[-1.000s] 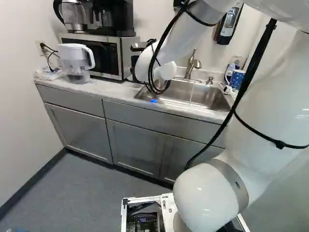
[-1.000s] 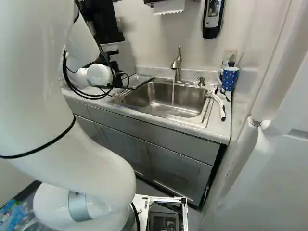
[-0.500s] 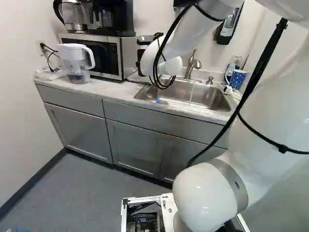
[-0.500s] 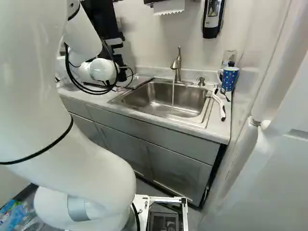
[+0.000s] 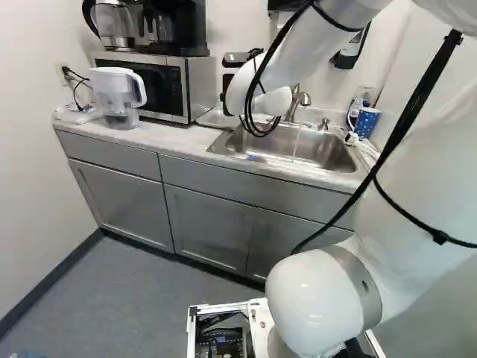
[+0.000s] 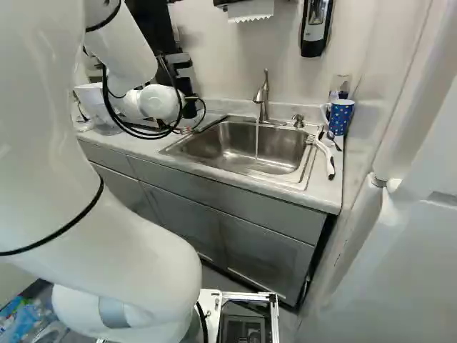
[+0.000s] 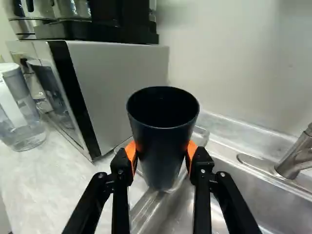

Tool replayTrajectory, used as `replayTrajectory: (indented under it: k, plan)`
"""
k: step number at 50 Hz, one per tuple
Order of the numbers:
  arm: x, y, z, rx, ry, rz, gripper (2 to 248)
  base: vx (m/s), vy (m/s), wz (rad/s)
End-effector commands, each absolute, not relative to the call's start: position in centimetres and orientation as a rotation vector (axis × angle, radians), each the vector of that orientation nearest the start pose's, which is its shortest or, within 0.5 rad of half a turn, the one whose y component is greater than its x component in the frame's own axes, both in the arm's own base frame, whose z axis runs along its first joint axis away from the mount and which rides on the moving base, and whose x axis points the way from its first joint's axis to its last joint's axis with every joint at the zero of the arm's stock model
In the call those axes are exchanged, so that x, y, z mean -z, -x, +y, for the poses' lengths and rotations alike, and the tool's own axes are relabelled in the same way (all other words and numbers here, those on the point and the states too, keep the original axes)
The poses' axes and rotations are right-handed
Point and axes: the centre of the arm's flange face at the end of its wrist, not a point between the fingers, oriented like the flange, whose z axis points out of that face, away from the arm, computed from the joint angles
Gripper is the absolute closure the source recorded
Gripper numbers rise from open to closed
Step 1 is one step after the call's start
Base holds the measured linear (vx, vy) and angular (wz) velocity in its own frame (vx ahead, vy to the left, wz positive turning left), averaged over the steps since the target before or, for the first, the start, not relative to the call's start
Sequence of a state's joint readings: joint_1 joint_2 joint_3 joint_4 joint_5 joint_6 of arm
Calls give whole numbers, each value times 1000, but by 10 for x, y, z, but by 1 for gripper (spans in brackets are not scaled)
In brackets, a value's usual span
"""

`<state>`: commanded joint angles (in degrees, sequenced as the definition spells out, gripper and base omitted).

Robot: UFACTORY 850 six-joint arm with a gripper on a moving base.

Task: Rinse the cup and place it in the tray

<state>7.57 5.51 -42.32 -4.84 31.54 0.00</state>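
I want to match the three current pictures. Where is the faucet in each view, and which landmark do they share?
Left base view: the faucet is in the upper part, right of centre, behind the sink.
Right base view: the faucet is upper middle, with water running from it.
Wrist view: the faucet is only partly shown, across the cup from the microwave.
Shared landmark: the sink.

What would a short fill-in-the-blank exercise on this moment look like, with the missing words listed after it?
The pincer grips the task's dark ____ between its orange pads.
Water runs from the faucet into the ____.
In the right base view, the dotted blue mug stands to the ____ of the faucet.
The coffee maker sits on top of the ____.

Missing words: cup; sink; right; microwave.
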Motion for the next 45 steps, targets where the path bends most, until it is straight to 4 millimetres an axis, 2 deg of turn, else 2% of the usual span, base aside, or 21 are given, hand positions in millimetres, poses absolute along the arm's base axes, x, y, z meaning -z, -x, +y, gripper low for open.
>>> replayTrajectory:
  k: [45]
  plan:
    - [-560, -457, 1, 2017, 2428, -123, 131, 0, 0, 0]
